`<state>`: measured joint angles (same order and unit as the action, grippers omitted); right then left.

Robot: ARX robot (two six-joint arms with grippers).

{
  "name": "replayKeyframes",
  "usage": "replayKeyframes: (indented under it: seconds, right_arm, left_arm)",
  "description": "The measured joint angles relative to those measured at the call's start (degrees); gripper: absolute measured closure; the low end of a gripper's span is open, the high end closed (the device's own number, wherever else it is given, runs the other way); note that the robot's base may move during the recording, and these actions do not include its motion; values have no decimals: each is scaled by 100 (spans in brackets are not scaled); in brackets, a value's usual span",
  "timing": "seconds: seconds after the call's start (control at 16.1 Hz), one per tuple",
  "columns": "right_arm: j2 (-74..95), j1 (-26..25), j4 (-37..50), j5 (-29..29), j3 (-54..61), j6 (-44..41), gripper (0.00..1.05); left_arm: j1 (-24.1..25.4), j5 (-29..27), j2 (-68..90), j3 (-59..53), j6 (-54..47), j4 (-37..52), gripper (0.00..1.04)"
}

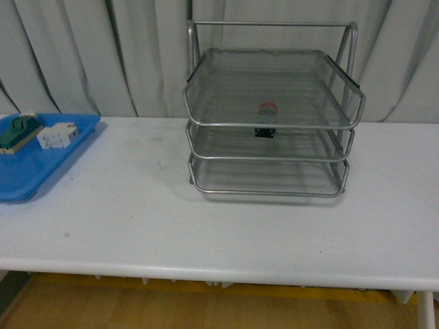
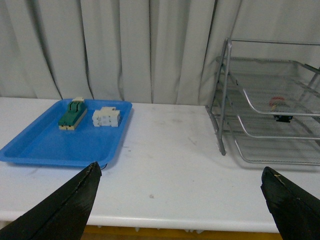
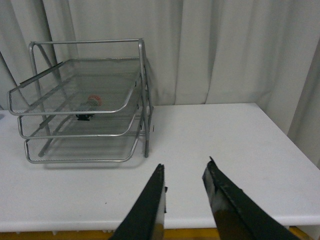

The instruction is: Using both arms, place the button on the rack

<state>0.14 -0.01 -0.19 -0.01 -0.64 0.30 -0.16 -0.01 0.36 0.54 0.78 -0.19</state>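
The red-capped push button with a black body (image 1: 267,118) sits inside the silver three-tier wire mesh rack (image 1: 271,179), on the middle tier beneath the top mesh. The rack stands toward the white table's (image 1: 206,226) back edge. A flat blue plastic tray (image 1: 31,171) at the left edge carries a green switch block (image 1: 15,131) and a white block (image 1: 56,136). The left gripper (image 2: 180,200) hangs wide open and empty; the right gripper (image 3: 184,187) is empty, fingers slightly parted.

No text, label, brand, number or sign can be read in any view. The green switch block (image 2: 71,114) and the white block (image 2: 106,117) on the blue tray (image 2: 45,147) perhaps carry small markings, but they are too small and blurred to read.
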Motion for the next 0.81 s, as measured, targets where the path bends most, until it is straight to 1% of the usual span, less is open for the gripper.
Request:
replayKeyframes:
  seconds: [0.06, 0.12, 0.19, 0.25, 0.31, 0.37, 0.62, 0.75, 0.81]
  right_arm:
    - [0, 0, 0, 0, 0, 0, 67]
    - [0, 0, 0, 2, 0, 0, 54]
    - [0, 0, 0, 0, 0, 0, 45]
    - [0, 0, 0, 0, 0, 0, 32]
    - [0, 0, 0, 0, 0, 0, 23]
    - [0, 0, 0, 0, 0, 0, 21]
    - [0, 0, 0, 0, 0, 2, 6]
    - [0, 0, 0, 0, 0, 4, 4]
    - [0, 0, 0, 0, 0, 2, 6]
  left_arm:
    - [0, 0, 0, 0, 0, 0, 7]
    - [0, 0, 0, 0, 0, 0, 7]
    - [0, 0, 0, 0, 0, 0, 7]
    - [0, 0, 0, 0, 0, 0, 7]
    - [0, 0, 0, 0, 0, 0, 7]
    - [0, 0, 0, 0, 0, 0, 7]
    - [0, 0, 0, 0, 0, 0, 7]
    - [0, 0, 0, 0, 0, 0, 7]
    - [0, 0, 0, 0, 0, 0, 7]
